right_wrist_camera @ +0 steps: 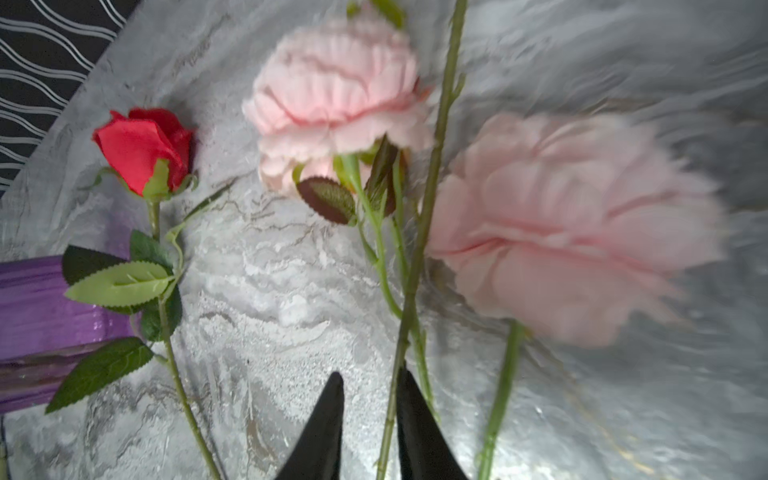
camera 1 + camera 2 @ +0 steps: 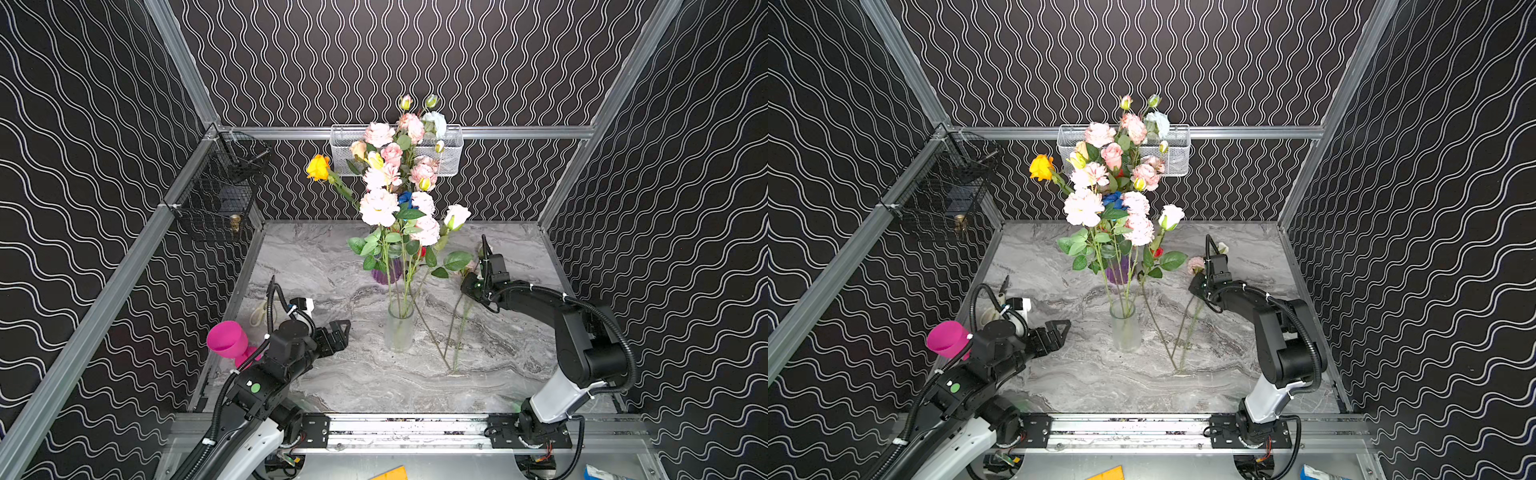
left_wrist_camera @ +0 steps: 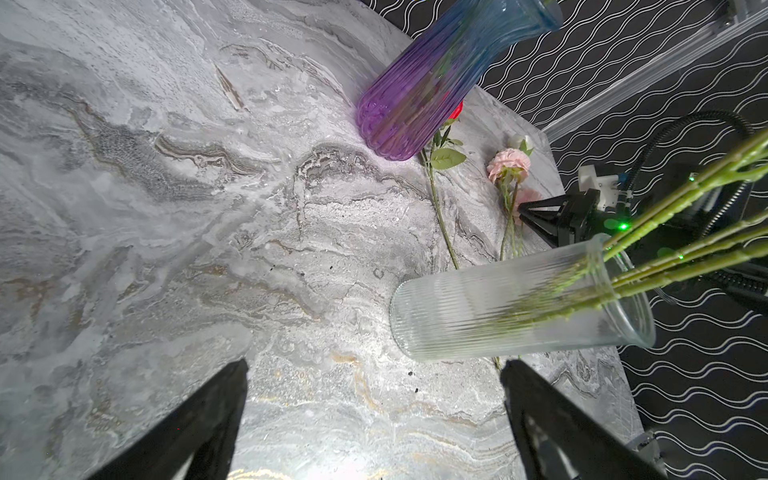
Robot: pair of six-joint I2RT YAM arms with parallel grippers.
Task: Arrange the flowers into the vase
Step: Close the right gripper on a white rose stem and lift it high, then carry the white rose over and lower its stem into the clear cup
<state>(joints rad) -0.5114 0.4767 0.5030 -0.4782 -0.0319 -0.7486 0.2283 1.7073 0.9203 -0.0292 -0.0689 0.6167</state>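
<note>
Flowers (image 2: 378, 208): in both top views most stand bunched mid-table. Their stems go into the clear ribbed vase (image 2: 400, 328) and the purple vase (image 2: 384, 276) just behind it, which leaves largely hide. Only the left wrist view shows the purple vase's blue upper part.

Three loose stems (image 2: 451, 332) lie on the marble table (image 2: 332, 374), right of the clear vase. Only the right wrist view shows their heads clearly: a red rose (image 1: 141, 149) beside the purple vase and two pink blooms (image 1: 336, 95), both blurred.

Right gripper (image 1: 371, 374): arm stretched far and low over the loose stems, fingers narrowly apart. One green stem sits in the gap against one finger; contact with the other finger is unclear.

Left gripper (image 3: 376, 365): raised at near left, pointing toward the clear vase, fingers wide apart over bare table.

Magenta cup (image 2: 226, 338): partly behind the left arm.
</note>
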